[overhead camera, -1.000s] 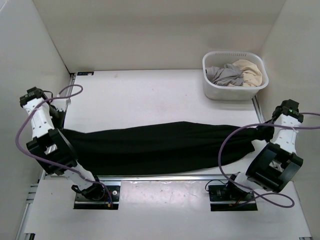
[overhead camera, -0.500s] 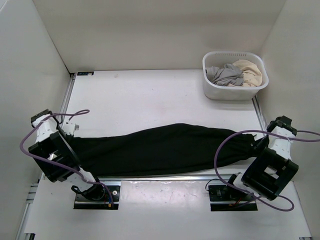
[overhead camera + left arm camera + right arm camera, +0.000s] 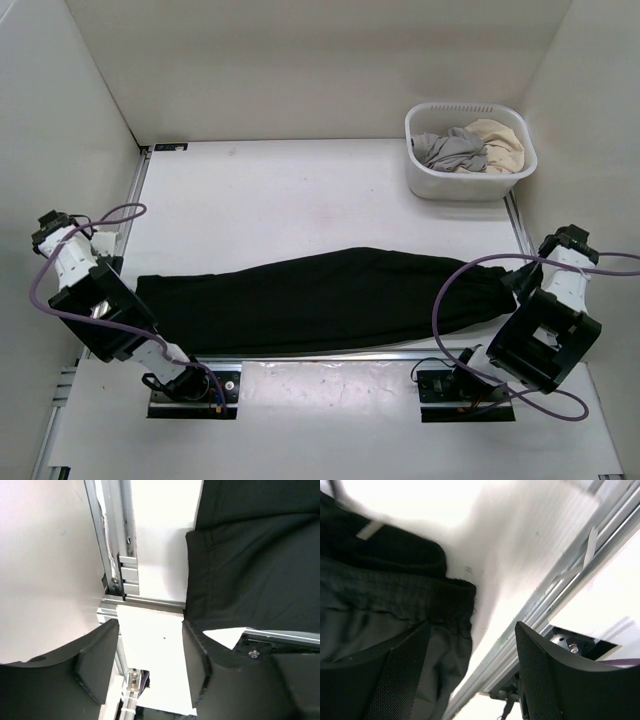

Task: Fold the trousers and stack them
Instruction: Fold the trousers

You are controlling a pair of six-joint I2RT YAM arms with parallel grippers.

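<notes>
Trousers (image 3: pixel 320 300) lie flat across the near desk (image 3: pixel 300 200), left to right: soft, limp cloth, best pinched at end corners, waistband seemingly right. Left tool (image 3: pixel 150 635) and right tool (image 3: pixel 472 635) gape, empty.

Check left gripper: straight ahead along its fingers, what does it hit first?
The left gripper would likely meet the bare white table by the rail corner, beside the trousers, not the cloth; depth unclear.

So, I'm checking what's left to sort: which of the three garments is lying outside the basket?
The black trousers, stretched flat along the near edge of the table; the grey garment and the beige garment sit bunched inside the white basket.
</notes>
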